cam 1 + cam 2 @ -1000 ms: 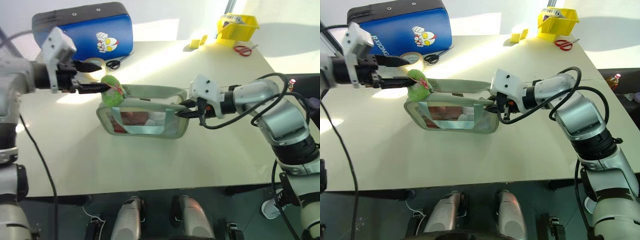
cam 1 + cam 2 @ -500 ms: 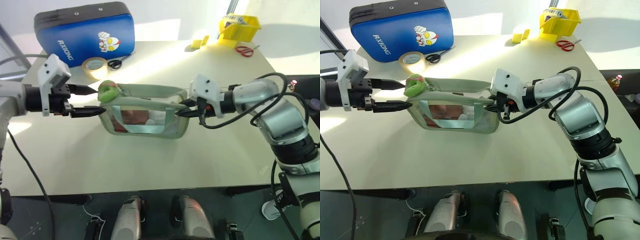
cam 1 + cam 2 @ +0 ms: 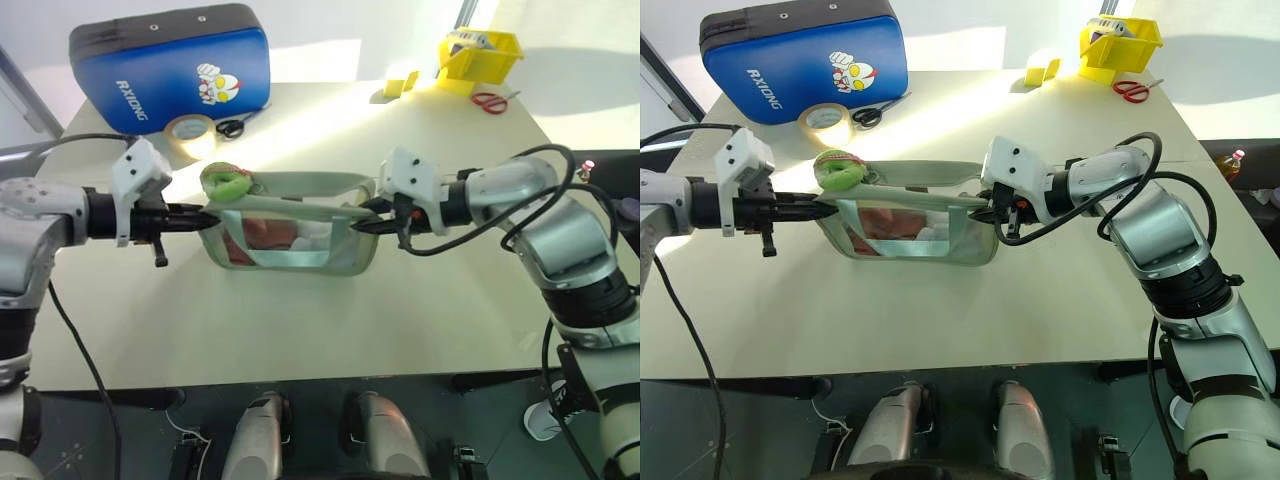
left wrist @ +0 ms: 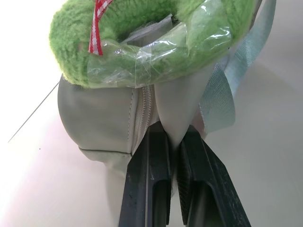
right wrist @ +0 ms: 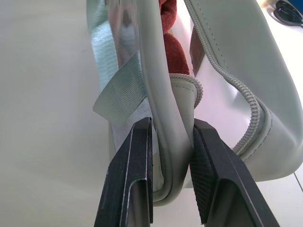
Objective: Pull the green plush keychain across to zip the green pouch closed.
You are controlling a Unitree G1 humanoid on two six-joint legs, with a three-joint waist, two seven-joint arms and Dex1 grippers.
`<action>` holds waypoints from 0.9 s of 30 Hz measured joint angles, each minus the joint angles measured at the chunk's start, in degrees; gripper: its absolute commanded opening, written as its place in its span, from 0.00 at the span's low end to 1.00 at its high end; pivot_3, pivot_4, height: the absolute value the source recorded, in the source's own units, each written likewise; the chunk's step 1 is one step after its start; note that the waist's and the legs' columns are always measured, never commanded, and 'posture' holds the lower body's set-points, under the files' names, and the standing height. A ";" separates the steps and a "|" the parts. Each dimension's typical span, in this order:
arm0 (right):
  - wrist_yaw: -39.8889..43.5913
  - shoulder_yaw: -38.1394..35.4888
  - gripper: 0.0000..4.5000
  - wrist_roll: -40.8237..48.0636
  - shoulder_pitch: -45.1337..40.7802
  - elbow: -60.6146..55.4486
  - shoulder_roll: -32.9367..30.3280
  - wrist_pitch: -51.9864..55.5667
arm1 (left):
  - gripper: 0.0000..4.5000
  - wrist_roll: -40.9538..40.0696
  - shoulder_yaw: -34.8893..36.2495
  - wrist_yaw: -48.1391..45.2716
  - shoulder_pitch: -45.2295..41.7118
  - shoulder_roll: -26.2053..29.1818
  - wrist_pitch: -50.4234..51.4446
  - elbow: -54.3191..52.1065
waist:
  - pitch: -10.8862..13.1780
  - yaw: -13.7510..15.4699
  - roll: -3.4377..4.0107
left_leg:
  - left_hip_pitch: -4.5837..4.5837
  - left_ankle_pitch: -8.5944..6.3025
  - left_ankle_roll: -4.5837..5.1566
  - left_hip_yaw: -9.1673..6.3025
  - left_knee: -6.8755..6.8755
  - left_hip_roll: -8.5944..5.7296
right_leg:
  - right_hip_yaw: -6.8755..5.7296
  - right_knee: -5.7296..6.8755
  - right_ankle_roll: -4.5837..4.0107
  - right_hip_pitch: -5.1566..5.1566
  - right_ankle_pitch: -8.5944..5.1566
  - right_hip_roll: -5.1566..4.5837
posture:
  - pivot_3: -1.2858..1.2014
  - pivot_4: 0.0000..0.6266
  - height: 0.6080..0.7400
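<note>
The green pouch [image 3: 290, 242] lies mid-table, stretched between both grippers, its clear window showing red and white contents. The green plush keychain [image 3: 226, 183] rests on the pouch's top left corner. My left gripper [image 3: 203, 214] is shut on a fold of fabric at the pouch's left end, just under the keychain [image 4: 142, 42]; the left wrist view shows the fingers [image 4: 151, 161] pinching that fold beside the zipper. My right gripper [image 3: 372, 227] is shut on the pouch's right end, its fingers [image 5: 137, 161] clamping the rim. A light teal strap [image 5: 118, 90] runs along the pouch.
A blue padded case [image 3: 170, 65] stands at the back left, with a tan tape roll [image 3: 187, 128] and black scissors [image 3: 230, 127] in front of it. At the back right are a yellow bin [image 3: 478, 55] and red scissors [image 3: 487, 100].
My left gripper, open by the keychain a second ago, has dropped lower and closed on the pouch's left end. The keychain lies free on the corner. The right gripper has kept its hold.
</note>
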 measured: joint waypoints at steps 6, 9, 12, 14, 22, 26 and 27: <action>0.99 0.00 0.53 0.75 -3.17 2.53 1.09 0.76 | 0.00 -0.01 -0.02 0.21 -0.21 -0.44 0.30 0.23 | 0.00 -0.01 0.01 | -0.02 0.01 0.02 0.00 0.00 0.00 | 0.00 0.00 0.00 -0.01 0.00 0.00 | 0.52 0.24 1.00; 2.13 0.00 0.87 0.67 -5.31 5.15 1.11 -0.94 | 0.00 -0.01 -0.04 0.34 -0.23 -0.45 0.34 0.16 | 0.00 0.02 0.01 | -0.02 0.01 0.02 0.00 0.00 0.00 | 0.00 -0.01 0.00 -0.01 0.00 0.00 | 0.52 0.24 1.00; 5.67 0.07 0.97 0.09 -8.75 10.17 -0.15 -4.78 | 0.00 -0.02 -0.04 0.54 -0.22 -0.47 0.37 0.13 | 0.02 0.01 0.03 | -0.03 0.01 0.03 0.01 0.00 -0.02 | 0.00 -0.02 0.00 -0.02 0.00 0.00 | 0.52 0.24 1.00; 7.05 -0.74 0.97 0.19 -11.71 12.82 -0.19 -6.00 | 0.00 -0.02 -0.03 0.68 -0.20 -0.48 0.46 0.00 | 0.02 -0.08 0.04 | -0.03 0.01 0.03 0.01 -0.01 0.00 | 0.00 -0.01 0.00 -0.03 0.00 0.01 | 0.52 0.24 1.00; 1.88 -0.81 0.97 3.73 -18.44 13.31 18.37 -4.94 | 0.00 -0.03 -0.62 1.38 -0.87 -1.67 0.66 -0.55 | 0.02 -0.24 0.03 | -0.01 0.04 0.00 0.07 -0.04 0.04 | 0.00 0.22 0.18 -0.10 0.11 0.04 | 0.52 0.24 1.00; -1.04 2.41 0.97 1.42 -18.62 14.89 24.03 -8.11 | 0.00 -0.03 -0.73 1.38 -0.93 -1.70 0.66 -0.54 | 0.01 0.00 0.02 | -0.02 0.04 0.00 0.05 -0.02 -0.01 | 0.00 0.20 0.16 -0.06 0.10 0.02 | 0.52 0.24 1.00; -1.77 3.52 0.97 -0.02 -18.72 16.06 24.99 -9.67 | 0.00 -0.02 -0.78 1.39 -0.96 -1.71 0.66 -0.55 | 0.01 -0.02 0.01 | -0.01 0.03 0.00 0.05 -0.01 -0.01 | 0.00 0.19 0.14 -0.05 0.09 0.02 | 0.52 0.24 1.00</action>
